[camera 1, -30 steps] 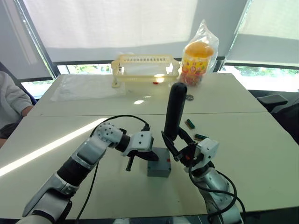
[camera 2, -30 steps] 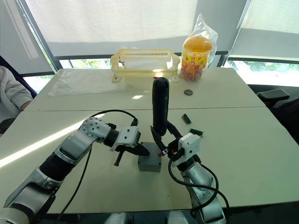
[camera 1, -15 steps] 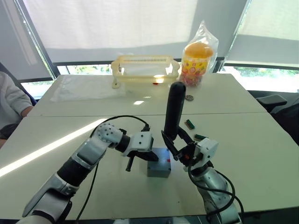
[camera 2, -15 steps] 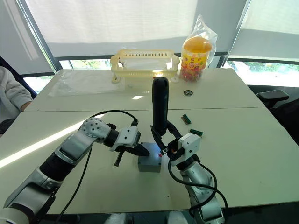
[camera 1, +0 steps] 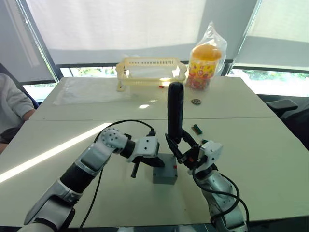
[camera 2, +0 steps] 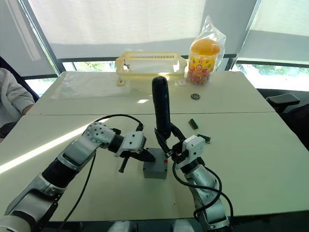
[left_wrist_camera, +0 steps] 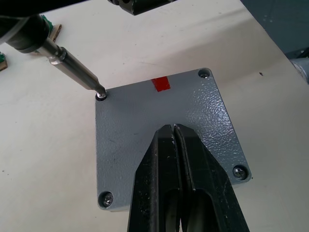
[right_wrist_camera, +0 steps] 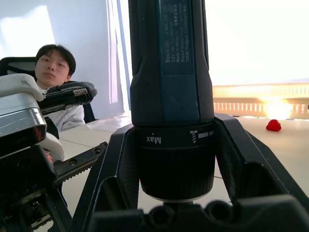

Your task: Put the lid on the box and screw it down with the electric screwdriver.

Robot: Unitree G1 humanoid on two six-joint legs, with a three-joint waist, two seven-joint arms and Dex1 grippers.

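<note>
The blue-grey lid lies flat on the box, with a screw in each of the lid's corners and a red mark on the side towards the screwdriver. My left gripper is shut, its tips resting on the middle of the lid. My right gripper is shut on the black electric screwdriver, which stands nearly upright over the box. The metal bit sits in one corner screw of the lid.
A yellow basket and a bagged snack jar stand at the table's far edge. Green connector blocks lie right of the screwdriver, a small round piece further back. A clear plastic sheet lies at far left. A person sits at the left.
The screwdriver's top has leaned to the left and now stands more upright over the box. My left gripper stays shut on the lid.
</note>
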